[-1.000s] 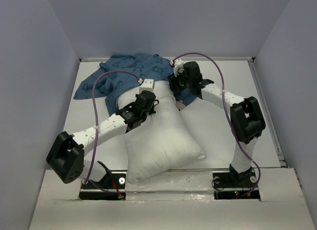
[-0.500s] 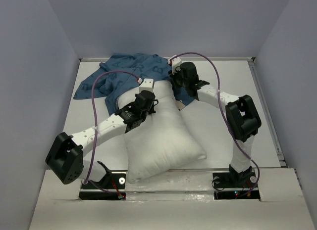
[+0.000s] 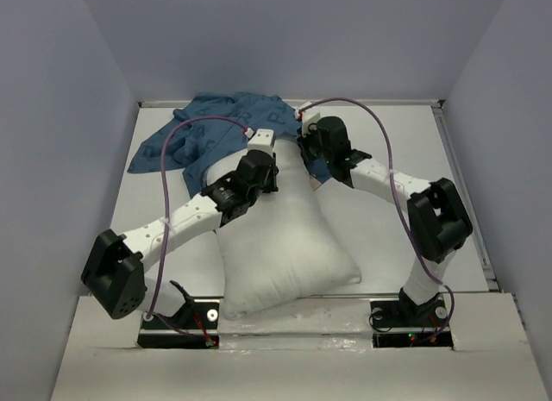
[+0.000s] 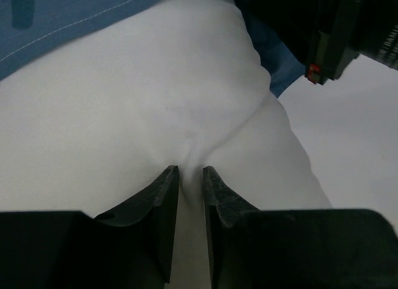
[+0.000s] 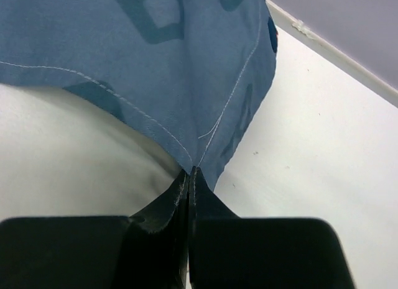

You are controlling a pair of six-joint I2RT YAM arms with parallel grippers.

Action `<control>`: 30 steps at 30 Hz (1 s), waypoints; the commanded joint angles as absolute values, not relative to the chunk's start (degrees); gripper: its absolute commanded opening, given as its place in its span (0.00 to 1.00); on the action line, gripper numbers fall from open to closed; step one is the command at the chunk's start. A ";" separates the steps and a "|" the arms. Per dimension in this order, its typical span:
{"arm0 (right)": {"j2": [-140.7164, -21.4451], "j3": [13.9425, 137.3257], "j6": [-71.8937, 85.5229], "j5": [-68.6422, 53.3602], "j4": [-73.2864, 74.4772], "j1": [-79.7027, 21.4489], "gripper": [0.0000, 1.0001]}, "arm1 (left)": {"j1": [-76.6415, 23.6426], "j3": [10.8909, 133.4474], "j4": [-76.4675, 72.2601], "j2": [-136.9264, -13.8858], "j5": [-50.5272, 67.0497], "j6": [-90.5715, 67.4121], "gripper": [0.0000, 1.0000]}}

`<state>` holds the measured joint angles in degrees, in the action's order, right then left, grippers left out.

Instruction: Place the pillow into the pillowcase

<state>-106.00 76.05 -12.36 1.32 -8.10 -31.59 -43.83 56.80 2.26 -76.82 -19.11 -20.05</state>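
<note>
Pillow: you see it plump and plain white, lying slanted at centre frame, far end under the blue hem.
Pillowcase: blue with darker letters, crumpled at your upper left, its stitched hem draped over the pillow's far end.

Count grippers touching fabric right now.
2. The left gripper, jaws slightly parted, presses into a pucker on the pillow. The right gripper is shut on the pillowcase hem at the pillow's far edge. Neither is hidden.

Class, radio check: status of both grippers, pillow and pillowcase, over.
Left gripper slightly open at pillow fold. Right gripper shut on pillowcase hem. Pillow mostly outside, far end covered.
</note>
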 commanded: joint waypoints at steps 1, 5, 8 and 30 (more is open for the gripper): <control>-96.95 69.72 -6.17 -0.60 -13.44 -31.82 0.00 | -43.16 60.46 -2.70 -86.44 -19.50 -19.34 0.33; -89.76 62.94 -1.51 -5.62 -14.68 -32.51 0.00 | -40.36 60.55 -10.52 -92.71 -26.19 -19.68 0.31; -86.15 56.97 0.17 -8.17 -14.50 -33.74 0.00 | -36.49 59.68 -14.94 -95.71 -29.34 -21.88 0.30; -72.24 44.90 13.01 -8.07 -3.87 -33.95 0.00 | -39.00 51.86 -32.43 -92.65 -32.08 -34.37 0.20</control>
<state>-69.56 38.61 12.23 -8.88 -5.82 -37.56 -34.02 55.48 -30.68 -98.76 -30.89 -34.35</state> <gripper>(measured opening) 0.010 0.190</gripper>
